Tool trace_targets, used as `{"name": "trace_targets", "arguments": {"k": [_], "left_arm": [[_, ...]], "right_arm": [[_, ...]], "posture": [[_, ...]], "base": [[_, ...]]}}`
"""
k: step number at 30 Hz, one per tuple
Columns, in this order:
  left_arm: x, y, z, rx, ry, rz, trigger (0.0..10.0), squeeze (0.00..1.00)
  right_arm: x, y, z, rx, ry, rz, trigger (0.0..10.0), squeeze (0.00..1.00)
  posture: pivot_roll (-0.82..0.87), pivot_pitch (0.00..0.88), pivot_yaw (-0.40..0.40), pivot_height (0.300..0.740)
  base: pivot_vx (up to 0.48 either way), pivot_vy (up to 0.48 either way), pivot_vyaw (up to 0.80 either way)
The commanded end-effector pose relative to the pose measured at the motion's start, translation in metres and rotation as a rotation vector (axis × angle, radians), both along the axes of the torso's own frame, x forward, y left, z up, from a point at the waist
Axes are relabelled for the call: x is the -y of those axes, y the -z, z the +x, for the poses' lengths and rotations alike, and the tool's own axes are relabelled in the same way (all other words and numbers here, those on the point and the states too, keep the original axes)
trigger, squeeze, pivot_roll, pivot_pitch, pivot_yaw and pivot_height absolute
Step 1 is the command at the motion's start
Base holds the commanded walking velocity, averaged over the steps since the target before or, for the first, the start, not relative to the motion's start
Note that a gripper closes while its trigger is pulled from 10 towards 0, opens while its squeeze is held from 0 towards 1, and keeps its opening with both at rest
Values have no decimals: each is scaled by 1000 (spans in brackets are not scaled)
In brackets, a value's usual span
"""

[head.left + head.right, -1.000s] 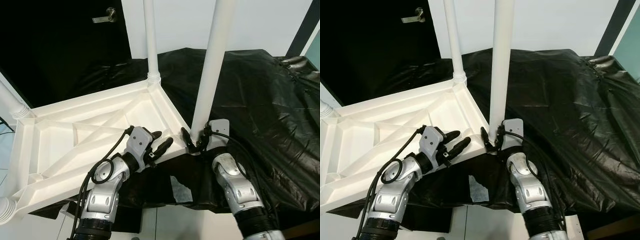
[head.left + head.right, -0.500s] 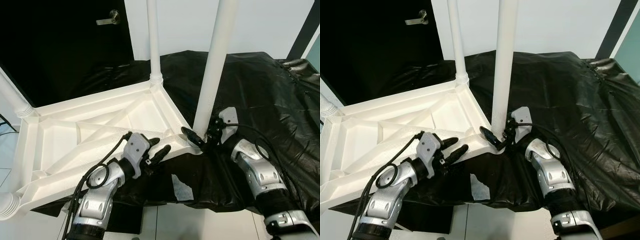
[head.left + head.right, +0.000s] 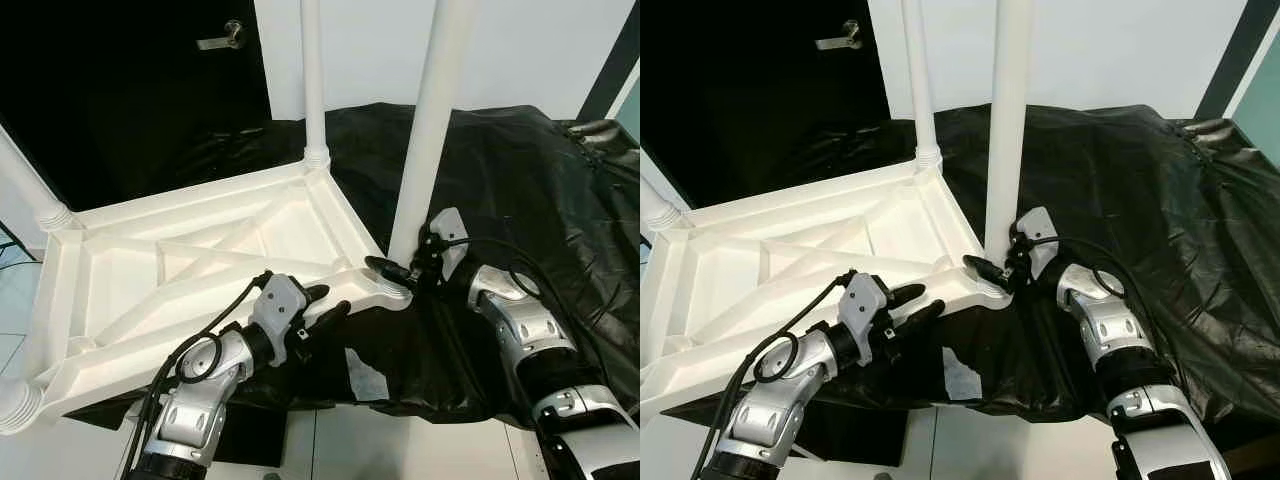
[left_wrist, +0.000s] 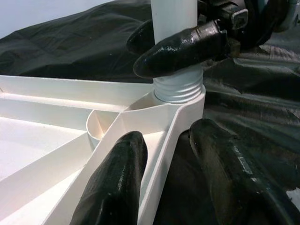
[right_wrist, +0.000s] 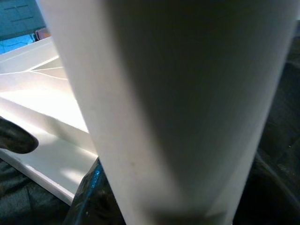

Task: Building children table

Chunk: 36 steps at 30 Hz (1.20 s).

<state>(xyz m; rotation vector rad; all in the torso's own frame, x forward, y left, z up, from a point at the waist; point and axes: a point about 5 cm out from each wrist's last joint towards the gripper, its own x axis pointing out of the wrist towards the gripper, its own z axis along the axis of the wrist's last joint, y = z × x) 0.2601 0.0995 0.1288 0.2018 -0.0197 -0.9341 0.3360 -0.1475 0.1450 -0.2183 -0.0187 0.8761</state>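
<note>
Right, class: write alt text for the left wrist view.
The left gripper straddles the rim of an upturned white table top. Beyond it, a right gripper finger presses the white leg above its threaded socket, over black sheeting.

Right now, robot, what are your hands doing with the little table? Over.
Right gripper shut on the near table leg at its threaded base. Left gripper open, fingers astride the upturned tabletop rim. Nothing in the way.
</note>
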Motion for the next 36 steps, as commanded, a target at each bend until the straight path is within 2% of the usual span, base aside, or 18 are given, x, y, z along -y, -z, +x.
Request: {"name": "trace_targets", "arguments": {"k": [1,3,4,5,9,14,18,19,20,21,22,23,24,26,28,31,36], "left_arm": [[2,-1,-7,-7,92,9,10000,0],[2,-1,-8,-8,93,8,10000,0],[2,-1,-8,-8,94,9,10000,0],[1,-1,-9,-9,95,10,10000,0],[1,-1,-8,-10,94,10,10000,0],[0,-2,-8,-6,96,9,10000,0],[1,-2,-8,-7,100,9,10000,0],[1,-2,-7,-11,101,7,10000,0],[1,-2,-7,-11,101,7,10000,0],[1,-2,-7,-11,100,7,10000,0],[1,-2,-7,-11,100,7,10000,0],[0,-2,-6,-13,98,7,10000,0],[0,-2,-6,-13,98,7,10000,0],[-1,-4,-6,-11,95,6,10000,0],[-1,-5,-5,-8,94,8,10000,0],[-1,-5,-6,-14,96,1,10000,0],[0,-4,-6,-14,103,10,10000,0]], "right_arm": [[-3,7,-1,-23,-9,-15,0,0],[-4,8,-1,-31,2,-5,0,0],[-5,10,-3,-32,15,8,588,0],[-7,11,-4,-29,41,20,10000,0],[-9,13,-6,-28,93,36,10000,0],[-20,20,-13,-3,295,31,10000,0],[-24,24,-16,-15,367,43,10000,0],[-28,28,-18,-35,441,63,10000,0],[-28,28,-18,-35,441,63,10000,0],[-32,31,-21,-48,516,82,10000,0],[-32,31,-21,-48,516,82,10000,0],[-35,33,-23,-55,599,102,10000,0],[-35,33,-23,-55,599,102,10000,0],[-39,32,-27,-46,805,163,10000,0],[-43,31,-29,-42,845,183,10000,0],[-50,27,-31,-28,818,194,10000,0],[-47,25,-33,-35,845,188,10000,0]], "posture": [[-8,0,11,740],[-8,0,10,740],[-9,0,11,740],[-14,0,13,740],[-18,0,17,740],[-36,0,28,740],[-40,0,32,740],[-41,0,34,740],[-41,0,34,740],[-41,0,35,740],[-41,0,35,740],[-41,0,36,740],[-41,0,36,740],[-38,0,39,740],[-39,0,39,740],[-48,0,45,740],[-43,0,39,740]], "base": [[0,0,0],[0,0,0],[0,0,0],[0,0,0],[0,0,0],[0,0,0],[0,0,0],[0,0,0],[0,0,0],[0,0,0],[0,0,0],[0,0,0],[0,0,0],[0,0,0],[0,0,0],[0,0,0],[0,0,0]]}}
